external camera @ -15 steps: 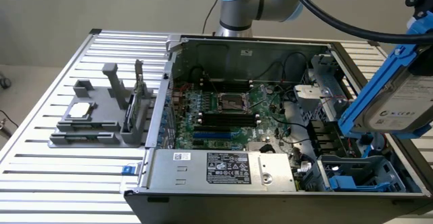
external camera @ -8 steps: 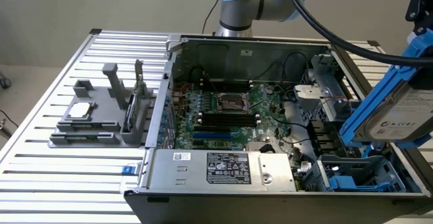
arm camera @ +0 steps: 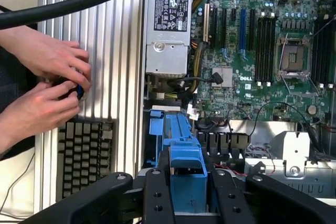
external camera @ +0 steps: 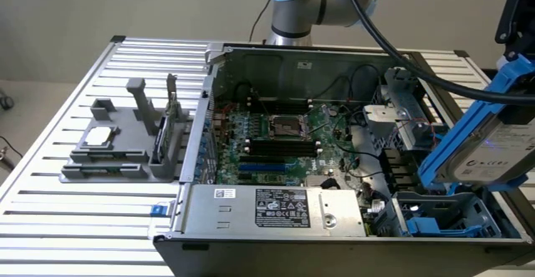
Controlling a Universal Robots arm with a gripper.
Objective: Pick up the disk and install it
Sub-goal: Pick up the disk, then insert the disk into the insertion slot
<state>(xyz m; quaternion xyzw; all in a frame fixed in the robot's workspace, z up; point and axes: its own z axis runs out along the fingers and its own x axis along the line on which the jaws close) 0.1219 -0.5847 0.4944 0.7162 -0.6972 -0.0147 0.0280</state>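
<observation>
Disk, clamped in the hand, stands tilted, long axis near-upright.

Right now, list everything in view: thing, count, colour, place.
disk: 1, silver-grey in a blue carrier, held tilted above the case's end at the exterior view's right
case: 1, grey, open, on the table
motherboard: 1, green, inside the case
power supply: 1, silver, along the case's near edge
bay: 1, blue, in the case below the disk
fixture: 1, grey, on the table at the exterior view's left
chip: 1, silver, on the fixture
table: 1, silver slats, under the case
keyboard: 1, dark, near the hands
cable: 1, black, hanging from the arm
hands: 2, a person's, together beside the case
arm: 1, grey and blue, behind the case
gripper: 1, black, shut on the disk
</observation>
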